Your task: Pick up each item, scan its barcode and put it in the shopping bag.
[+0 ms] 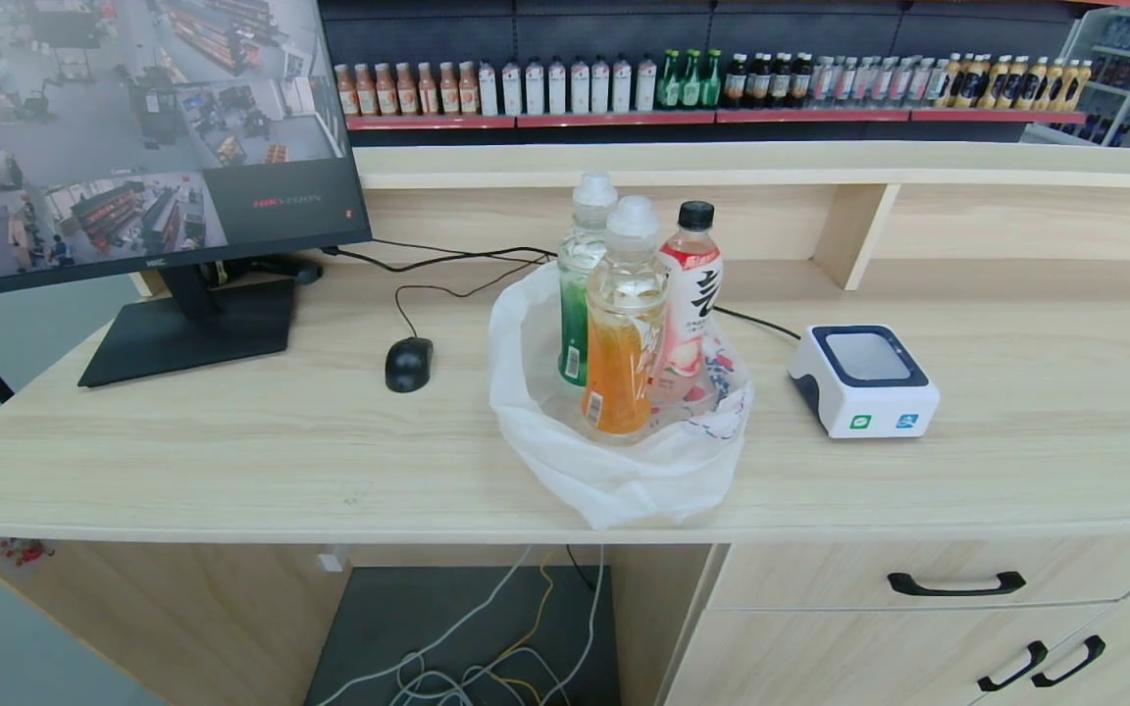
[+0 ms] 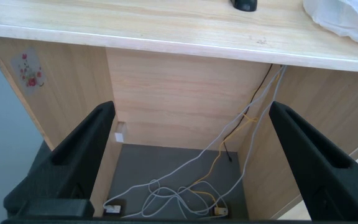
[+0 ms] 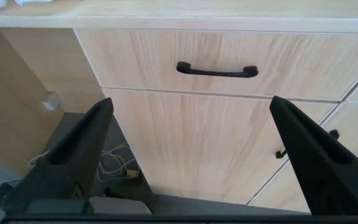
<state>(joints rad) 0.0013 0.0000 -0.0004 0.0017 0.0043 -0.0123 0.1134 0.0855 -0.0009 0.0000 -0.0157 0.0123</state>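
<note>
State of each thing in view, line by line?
shopping bag: open
orange bottle: upright, capped, in bag
green bottle: upright, capped, in bag
pink bottle: upright, capped, in bag
scanner: nothing on it
monitor: on
top drawer: shut
left gripper: open, empty
right gripper: open, empty

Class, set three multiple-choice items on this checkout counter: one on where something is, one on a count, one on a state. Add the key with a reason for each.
1. Where is the scanner relative to the shopping bag?
A. inside it
B. on the robot's right of it, on the counter
C. on the floor

2. How many bottles stand in the bag?
A. one
B. two
C. three

3. How are the left gripper's jaws?
A. open, empty
B. shut on a bottle
C. shut on the bag

Key:
1 B, the scanner sits apart from the bag, on its right.
2 C, three stand upright in it.
3 A, a wide gap separates the jaws, with nothing in it.
</note>
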